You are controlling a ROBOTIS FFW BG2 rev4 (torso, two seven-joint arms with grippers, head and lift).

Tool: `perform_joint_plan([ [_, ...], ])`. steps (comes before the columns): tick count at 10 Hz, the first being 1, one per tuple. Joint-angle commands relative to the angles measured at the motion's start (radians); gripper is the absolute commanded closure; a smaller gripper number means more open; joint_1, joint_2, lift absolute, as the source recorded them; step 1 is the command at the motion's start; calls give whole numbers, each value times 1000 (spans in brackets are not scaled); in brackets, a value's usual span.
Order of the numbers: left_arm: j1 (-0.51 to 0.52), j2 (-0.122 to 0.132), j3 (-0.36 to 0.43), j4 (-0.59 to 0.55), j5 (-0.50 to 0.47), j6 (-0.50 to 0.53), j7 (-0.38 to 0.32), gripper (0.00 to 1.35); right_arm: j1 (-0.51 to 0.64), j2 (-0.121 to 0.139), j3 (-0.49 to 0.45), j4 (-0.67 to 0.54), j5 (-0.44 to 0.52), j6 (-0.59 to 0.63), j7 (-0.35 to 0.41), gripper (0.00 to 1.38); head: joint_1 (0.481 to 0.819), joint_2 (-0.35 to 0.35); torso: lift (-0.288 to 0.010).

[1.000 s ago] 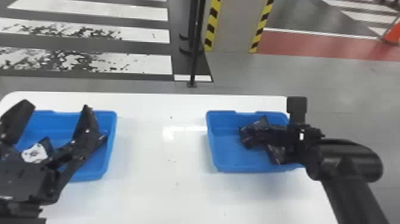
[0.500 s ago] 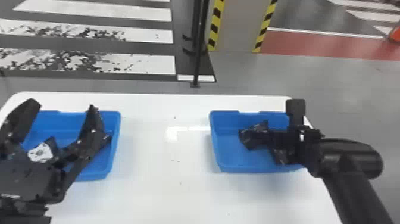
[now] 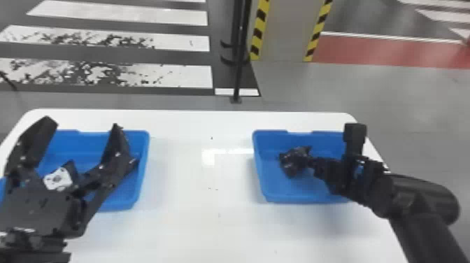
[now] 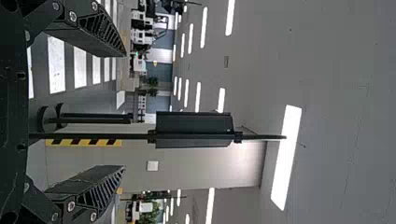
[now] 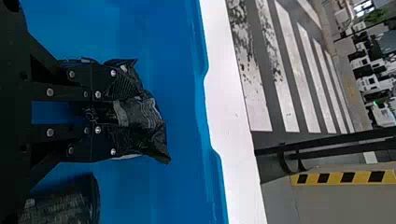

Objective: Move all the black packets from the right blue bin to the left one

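The black packet looks light, soft and crinkly, its thin film likely to slip or fold if pinched at a corner; a firm but gentle hold across the fuller middle should serve best. The right gripper is narrowed on it: 2 fingers clasp its nearer part, and the crumpled rest juts past their tips, within the right blue bin. A 2nd packet lies in that bin, just beside the same gripper. The left gripper stands wide and empty at the left bin
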Motion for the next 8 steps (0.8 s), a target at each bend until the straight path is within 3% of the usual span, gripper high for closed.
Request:
perform_joint_plan([
  [1, 0, -1, 1, 2, -2, -15, 0, 185, 58, 13, -35, -76, -111, -30, 4, 1147, 695, -124, -140],
  [6, -7, -3, 1, 36, 2, -71, 0, 185, 139, 33, -37, -237, -530, -106, 53, 1145, 695, -40, -140],
  [8, -19, -1, -15, 43, 10, -76, 0, 182, 117, 38, 34, -228, -767, -106, 93, 1145, 695, 7, -140],
])
